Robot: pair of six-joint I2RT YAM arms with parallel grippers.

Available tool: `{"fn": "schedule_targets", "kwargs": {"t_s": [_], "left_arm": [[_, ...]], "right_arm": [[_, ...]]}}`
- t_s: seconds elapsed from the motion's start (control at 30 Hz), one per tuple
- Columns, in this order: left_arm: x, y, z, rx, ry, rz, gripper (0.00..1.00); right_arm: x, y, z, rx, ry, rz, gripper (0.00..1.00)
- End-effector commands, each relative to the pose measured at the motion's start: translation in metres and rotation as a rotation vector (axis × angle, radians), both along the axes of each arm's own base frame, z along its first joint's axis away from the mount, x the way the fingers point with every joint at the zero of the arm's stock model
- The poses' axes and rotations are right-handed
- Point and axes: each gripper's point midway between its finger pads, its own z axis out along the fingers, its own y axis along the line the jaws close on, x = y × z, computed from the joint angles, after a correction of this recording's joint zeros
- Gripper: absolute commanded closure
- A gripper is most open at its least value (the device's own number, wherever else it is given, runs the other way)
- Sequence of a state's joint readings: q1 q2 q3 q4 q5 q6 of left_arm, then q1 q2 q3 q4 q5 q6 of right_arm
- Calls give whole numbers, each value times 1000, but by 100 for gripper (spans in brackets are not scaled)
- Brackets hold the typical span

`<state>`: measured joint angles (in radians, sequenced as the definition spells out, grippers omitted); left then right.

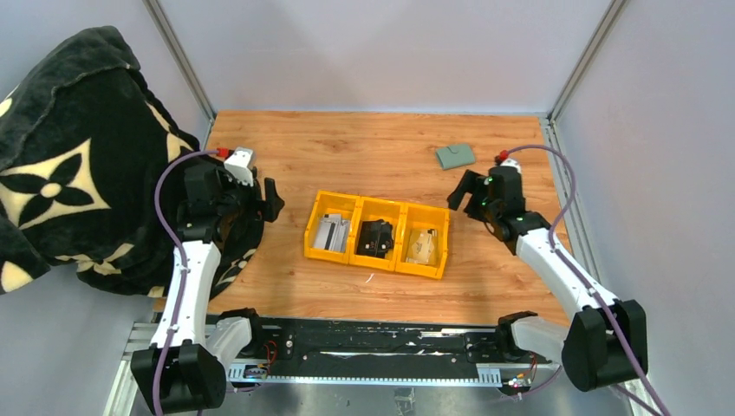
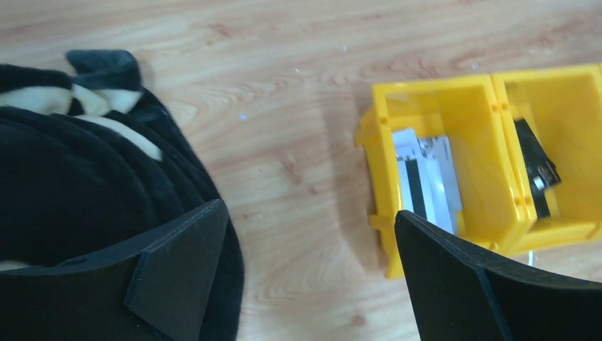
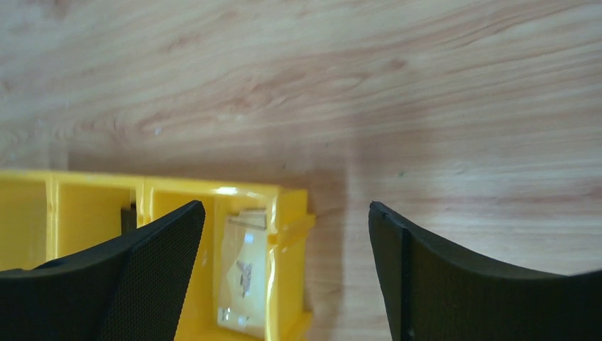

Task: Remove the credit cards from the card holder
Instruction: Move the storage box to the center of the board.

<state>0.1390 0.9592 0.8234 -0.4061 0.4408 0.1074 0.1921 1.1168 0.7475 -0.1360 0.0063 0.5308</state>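
Note:
The sage green card holder (image 1: 455, 155) lies flat on the wooden table at the far right, just beyond my right gripper (image 1: 468, 192). A pale grey-silver card (image 1: 331, 232) with a dark stripe lies in the left compartment of the yellow tray (image 1: 377, 203); it also shows in the left wrist view (image 2: 426, 181). A tan-gold card (image 1: 423, 246) lies in the right compartment, also seen in the right wrist view (image 3: 245, 273). My left gripper (image 1: 267, 204) is open and empty left of the tray (image 2: 310, 234). My right gripper is open and empty over the tray's right end (image 3: 285, 220).
A black object (image 1: 375, 236) sits in the tray's middle compartment (image 2: 536, 170). A black blanket with a cream pattern (image 1: 78, 156) is heaped at the left edge, under the left arm (image 2: 85, 185). Grey walls close in the table on three sides.

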Motion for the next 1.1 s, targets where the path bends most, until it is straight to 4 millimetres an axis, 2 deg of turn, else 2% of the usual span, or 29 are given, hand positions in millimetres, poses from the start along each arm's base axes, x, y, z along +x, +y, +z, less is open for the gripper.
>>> {"fn": "schedule_targets", "kwargs": {"t_s": [0.0,0.2,0.3,0.43,0.63,0.8,0.87,1.07], "left_arm": [[-25,-22,-17,1,82,-137,0],[-42,-37,-31,88,86,-224,0],[-50,-51,-38,142,78,-286,0],[-53,-53,-44,189,84,-304,0],[-51,-50,-50,226,93,-304,0],[-52,-50,-51,245,90,-312,0],[-52,-49,-52,254,91,-311,0],[-54,-46,-55,274,89,-309,0]], "right_arm": [[-24,34,-23,-92,99,118,13],[-40,54,-46,-163,168,181,29],[-39,55,-51,-180,184,182,38],[-36,55,-57,-204,208,189,55],[-27,57,-62,-221,230,178,73],[-12,60,-58,-234,217,159,84],[-5,61,-56,-240,214,151,94],[15,67,-61,-251,231,122,98]]}}
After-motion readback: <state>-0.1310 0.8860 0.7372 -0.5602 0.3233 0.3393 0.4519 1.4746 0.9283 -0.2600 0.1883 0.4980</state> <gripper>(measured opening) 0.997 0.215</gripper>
